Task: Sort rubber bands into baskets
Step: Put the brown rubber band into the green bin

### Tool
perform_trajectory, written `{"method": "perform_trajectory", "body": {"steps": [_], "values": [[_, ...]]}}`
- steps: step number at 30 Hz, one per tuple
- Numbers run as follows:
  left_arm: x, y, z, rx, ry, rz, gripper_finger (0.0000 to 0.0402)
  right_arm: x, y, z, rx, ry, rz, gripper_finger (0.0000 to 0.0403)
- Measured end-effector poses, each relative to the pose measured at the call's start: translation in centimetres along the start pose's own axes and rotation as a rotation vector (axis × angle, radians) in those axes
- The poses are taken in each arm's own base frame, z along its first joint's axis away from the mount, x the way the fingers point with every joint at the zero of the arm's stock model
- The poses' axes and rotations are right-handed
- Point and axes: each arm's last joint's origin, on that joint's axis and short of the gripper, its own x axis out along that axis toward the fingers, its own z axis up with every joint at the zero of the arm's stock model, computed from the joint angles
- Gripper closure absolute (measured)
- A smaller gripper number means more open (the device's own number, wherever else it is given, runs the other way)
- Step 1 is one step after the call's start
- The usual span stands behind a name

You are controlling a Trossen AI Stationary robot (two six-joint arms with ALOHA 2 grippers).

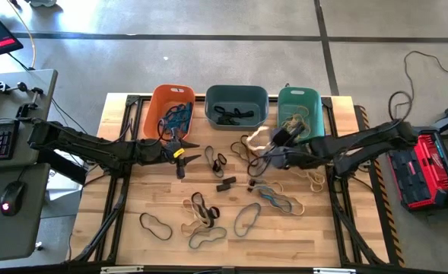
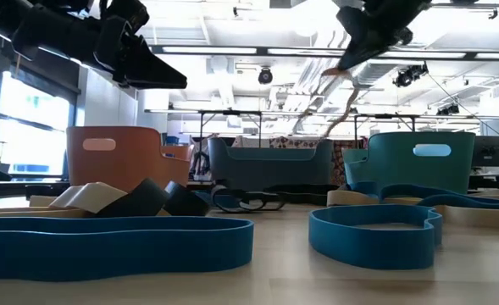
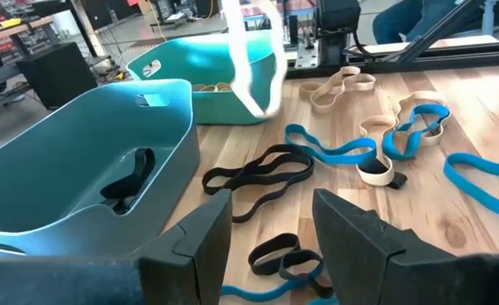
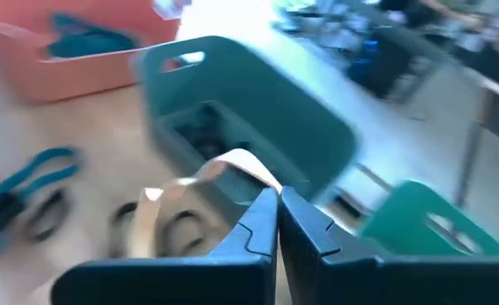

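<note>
The right gripper (image 4: 276, 222) has its fingers pressed together on a tan rubber band (image 4: 194, 188), lifted above the wooden tabletop (image 1: 163, 205) just in front of the slate-blue basket (image 1: 236, 106) and teal basket (image 1: 300, 107). The left gripper (image 3: 270, 230) hangs with fingers spread and empty, in front of the orange basket (image 1: 169, 111), which holds blue bands. Loose blue, black and tan rubber bands (image 1: 206, 215) lie scattered across the tabletop. Black bands lie in the slate-blue basket, tan ones in the teal.
</note>
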Motion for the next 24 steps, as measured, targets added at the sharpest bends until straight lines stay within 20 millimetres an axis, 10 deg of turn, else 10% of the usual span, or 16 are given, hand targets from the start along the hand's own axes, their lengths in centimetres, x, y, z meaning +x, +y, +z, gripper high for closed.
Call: {"method": "perform_trajectory", "body": {"steps": [14, 24], "values": [[0.0, 0.0, -0.1, 0.002, 0.011, -0.002, 0.0243, 1.8, -6.6, -1.7, 0.103, 0.108, -0.421, 0.0403], [0.0, 0.0, -0.1, 0.001, 0.012, -0.002, 0.0243, 5.3, -8.6, -7.5, 0.134, 0.28, -0.581, 0.0403]]}}
